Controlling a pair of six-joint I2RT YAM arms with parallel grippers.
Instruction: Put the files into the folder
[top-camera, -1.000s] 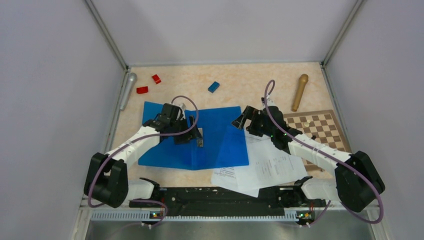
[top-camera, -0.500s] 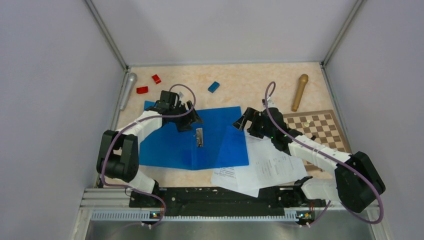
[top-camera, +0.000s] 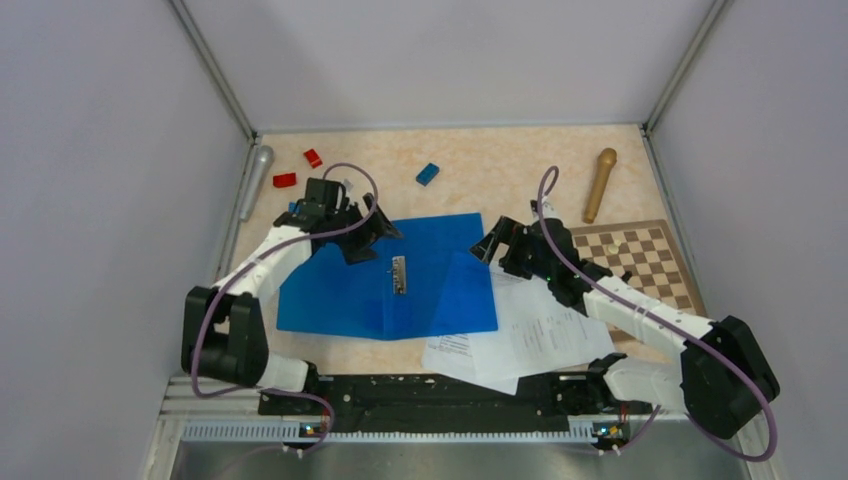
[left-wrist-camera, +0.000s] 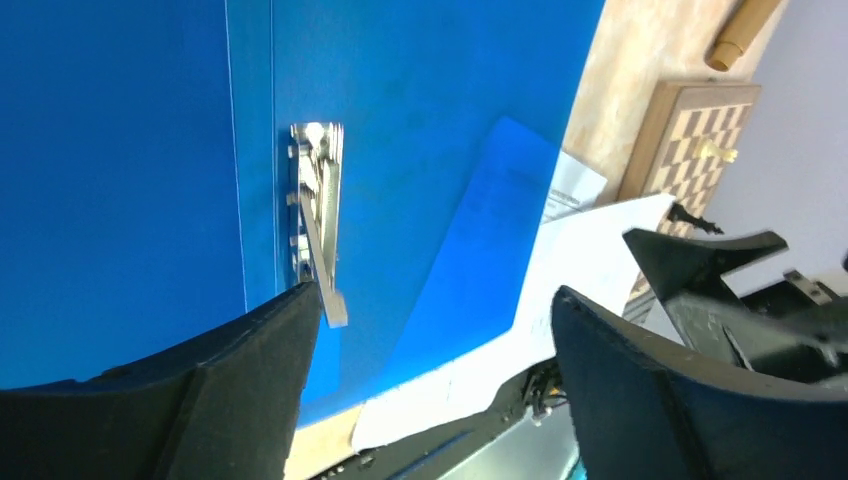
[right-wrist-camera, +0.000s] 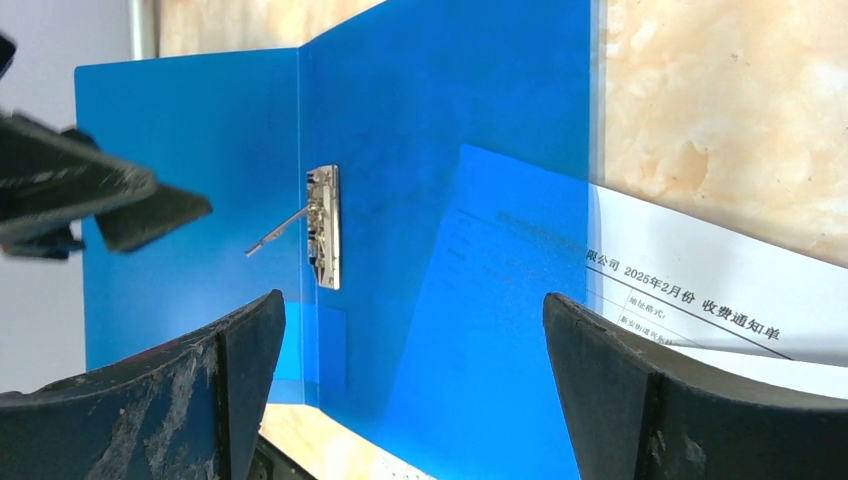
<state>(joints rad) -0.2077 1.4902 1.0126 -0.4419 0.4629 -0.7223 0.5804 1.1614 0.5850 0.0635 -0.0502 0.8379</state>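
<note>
Files (top-camera: 540, 335) lie at front right, one corner under the folder (top-camera: 330, 295), which lies open flat w/ clip (top-camera: 399, 274) lever up. Right gripper (top-camera: 486, 243), jaws wide & empty, hovers at folder's right edge; left gripper (top-camera: 367, 240) likewise, farther back. Best: pull sheets clear first, then slide under lever.

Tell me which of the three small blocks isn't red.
The blue block, alone just beyond the open folder; the red block and its red neighbour lie together at the back left.
</note>
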